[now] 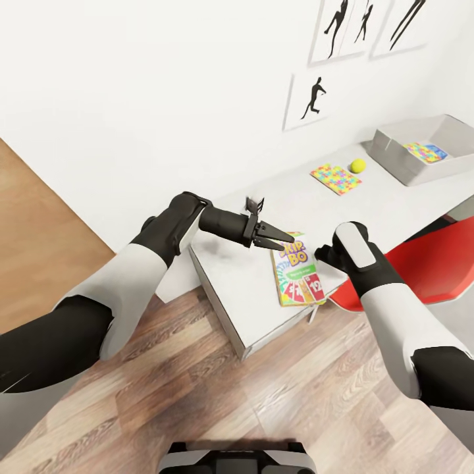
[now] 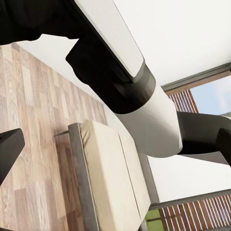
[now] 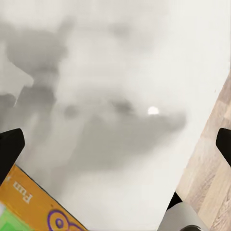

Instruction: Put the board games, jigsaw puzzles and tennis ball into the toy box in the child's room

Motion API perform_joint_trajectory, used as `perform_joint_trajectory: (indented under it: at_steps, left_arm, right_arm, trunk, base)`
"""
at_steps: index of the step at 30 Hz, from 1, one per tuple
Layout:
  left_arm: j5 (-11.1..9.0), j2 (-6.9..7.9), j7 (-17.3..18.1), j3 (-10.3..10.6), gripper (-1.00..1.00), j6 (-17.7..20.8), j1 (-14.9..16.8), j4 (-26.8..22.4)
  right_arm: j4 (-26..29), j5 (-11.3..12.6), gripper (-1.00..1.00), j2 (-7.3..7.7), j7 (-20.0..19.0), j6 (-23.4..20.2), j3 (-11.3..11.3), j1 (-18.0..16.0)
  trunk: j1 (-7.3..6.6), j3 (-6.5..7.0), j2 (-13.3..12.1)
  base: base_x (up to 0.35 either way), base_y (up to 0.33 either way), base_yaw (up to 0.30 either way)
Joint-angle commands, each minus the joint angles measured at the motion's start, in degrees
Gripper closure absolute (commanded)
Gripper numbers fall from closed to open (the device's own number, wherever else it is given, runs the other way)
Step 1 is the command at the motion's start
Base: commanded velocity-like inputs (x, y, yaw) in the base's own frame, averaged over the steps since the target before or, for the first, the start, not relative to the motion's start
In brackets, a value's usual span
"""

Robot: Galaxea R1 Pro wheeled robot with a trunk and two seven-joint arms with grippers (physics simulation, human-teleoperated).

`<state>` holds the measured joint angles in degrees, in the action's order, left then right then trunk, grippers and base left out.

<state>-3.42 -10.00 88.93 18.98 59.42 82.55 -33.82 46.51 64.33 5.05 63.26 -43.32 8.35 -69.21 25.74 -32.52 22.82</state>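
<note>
Two pincers over bench [image 1: 408, 204] near end, we hold nothing. Left pincer [image 1: 280, 237] looks wide open, empty, tips just above SKIP-BO box [image 1: 298, 270] top edge. Right pincer [image 1: 327, 254] at box's 3 o'clock; wrist view shows fingers [image 3: 10, 150] spread wide, empty, likely for edge grab. Toy box [image 1: 395, 155] at 1 o'clock, small puzzle [image 1: 425, 152] inside. Larger puzzle [image 1: 336, 178], tennis ball [image 1: 357, 165] beside it, outside.

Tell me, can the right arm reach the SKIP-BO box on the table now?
Probably yes: the right gripper hovers beside the SKIP-BO box at the table edge, with nothing between them.
</note>
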Motion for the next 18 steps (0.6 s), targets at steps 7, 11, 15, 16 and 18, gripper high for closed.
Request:
perform_joint_trajectory:
  at_steps: [7,11,15,16,18]
  left_arm:
    - [-0.27,0.0,0.1,0.18,-1.0,0.58,0.07,0.07]
    - [-0.27,0.0,0.1,0.18,-1.0,0.58,0.07,0.07]
    - [-0.23,0.0,0.1,0.21,-1.0,0.56,-0.04,0.07]
    - [-0.18,0.0,0.1,0.2,-1.0,0.55,-0.28,0.07]
    - [-0.15,0.0,0.1,0.19,-1.0,0.55,-0.6,0.07]
  right_arm:
    - [0.23,0.44,-1.0,0.22,0.52,-0.38,0.2,-0.21]
    - [0.43,0.44,-1.0,0.26,0.52,-0.57,0.08,-0.5]
    - [0.23,0.45,-1.0,-0.23,0.5,-0.68,0.21,-2.39]
    - [0.21,0.45,-1.0,-0.38,0.51,-0.7,0.23,-2.7]
    - [0.19,0.45,-1.0,-0.48,0.51,-0.7,0.24,-2.92]
  trunk:
    - [0.04,-0.08,0.1]
    - [0.04,-0.08,0.1]
    - [0.04,-0.08,0.1]
    - [0.04,-0.08,0.1]
    - [0.04,-0.08,0.1]
  base:
    - [0.023,0.0,0.0]
    - [0.003,0.0,0.0]
    - [0.0,0.0,0.0]
    - [0.0,0.0,0.0]
    - [0.0,0.0,0.0]
